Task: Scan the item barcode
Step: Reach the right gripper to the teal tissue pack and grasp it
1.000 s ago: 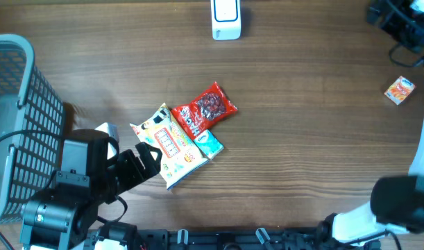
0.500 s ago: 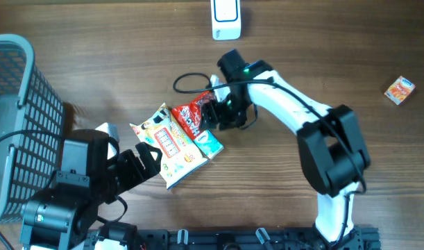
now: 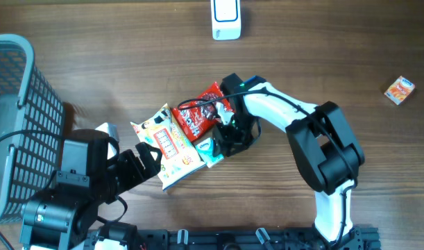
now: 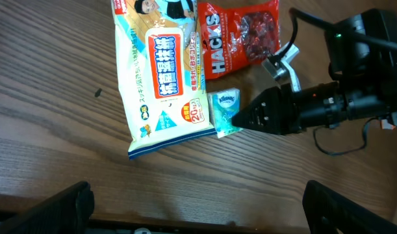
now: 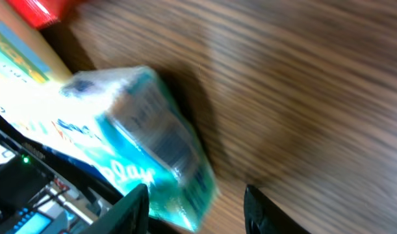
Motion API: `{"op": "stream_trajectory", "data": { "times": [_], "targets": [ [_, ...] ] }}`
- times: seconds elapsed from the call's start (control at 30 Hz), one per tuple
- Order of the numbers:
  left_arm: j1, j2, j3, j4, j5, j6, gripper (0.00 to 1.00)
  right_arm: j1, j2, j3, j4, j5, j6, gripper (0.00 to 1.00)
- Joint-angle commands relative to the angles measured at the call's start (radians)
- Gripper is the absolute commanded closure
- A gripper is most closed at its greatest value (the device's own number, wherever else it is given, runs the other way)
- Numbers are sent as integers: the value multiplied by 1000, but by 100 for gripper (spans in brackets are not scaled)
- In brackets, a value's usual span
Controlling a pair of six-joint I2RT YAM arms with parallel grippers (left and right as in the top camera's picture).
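Matt wood-grain table (image 3: 336,62); glossy wrappers
Red candy bag (image 3: 210,105), wipes pack (image 3: 171,147) and teal tissue pack (image 4: 225,109) in shiny, crinkled plastic film; basket (image 3: 38,118) of plastic mesh; scanner (image 3: 226,19) smooth white plastic.

Bystanders on the wooden table (image 3: 323,55)
A grey-blue mesh basket (image 3: 39,118) stands at the left edge; a small orange box (image 3: 399,90) lies alone near the right edge.
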Motion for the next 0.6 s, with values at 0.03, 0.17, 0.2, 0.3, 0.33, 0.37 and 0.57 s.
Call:
{"op": "stream_trajectory", "data": {
  "times": [0.03,0.17,0.2,0.3,0.33,0.37,0.57],
  "targets": [
    [3,-2,2,3,5,-6,0,-61,11,47,-32,-28,-70,45],
    [3,-2,2,3,5,-6,0,14,11,22,53,-50,-98,52],
    [3,-2,2,3,5,-6,0,32,14,14,72,-45,-88,52],
    [3,-2,2,3,5,-6,0,76,14,-16,142,114,62,68],
    [3,-2,2,3,5,-6,0,76,14,-21,152,113,62,77],
    [3,-2,2,3,5,-6,0,74,14,-21,153,113,66,87],
    [3,-2,2,3,5,-6,0,-39,13,-11,92,-107,-95,96]
  ]
}}
